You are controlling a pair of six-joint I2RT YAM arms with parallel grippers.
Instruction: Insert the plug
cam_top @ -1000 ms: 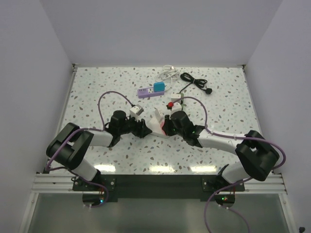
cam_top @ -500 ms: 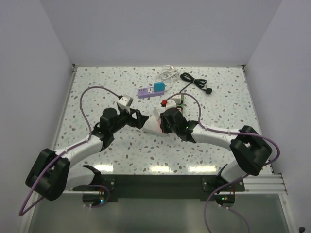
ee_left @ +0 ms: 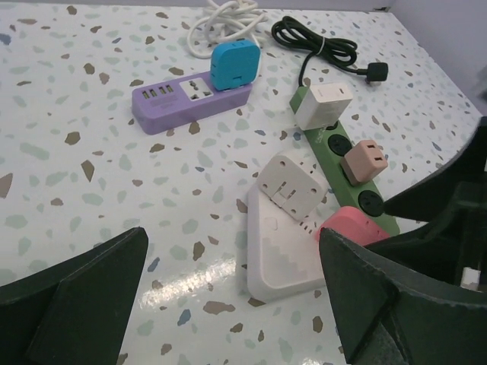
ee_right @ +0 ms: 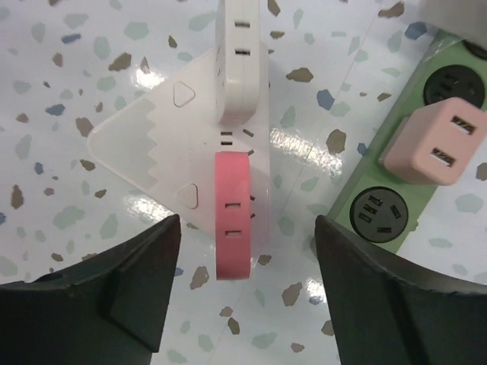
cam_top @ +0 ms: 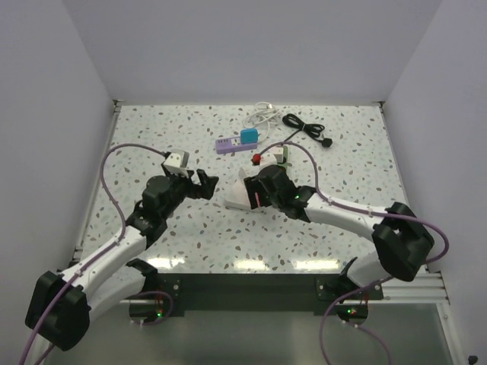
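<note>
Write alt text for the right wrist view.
A pink plug sits on a white triangular socket block, next to a white plug, on a speckled table. The open right gripper hovers over it, jaws on either side; a green strip holding a beige plug lies to the right.

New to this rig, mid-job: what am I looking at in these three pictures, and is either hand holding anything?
Two robot arms are bolted at the near edge of a table, each ending in a two-fingered hand. The wide picture looks down from above and behind them; the other two come from wrist cameras, so the dark shapes are that hand's own fingers. On the table lie a white power strip carrying a white plug and a pink plug, a green strip, a purple strip, a black cable and a white cable. The left hand and right hand are both open and empty; the right one hovers over the pink plug.
</note>
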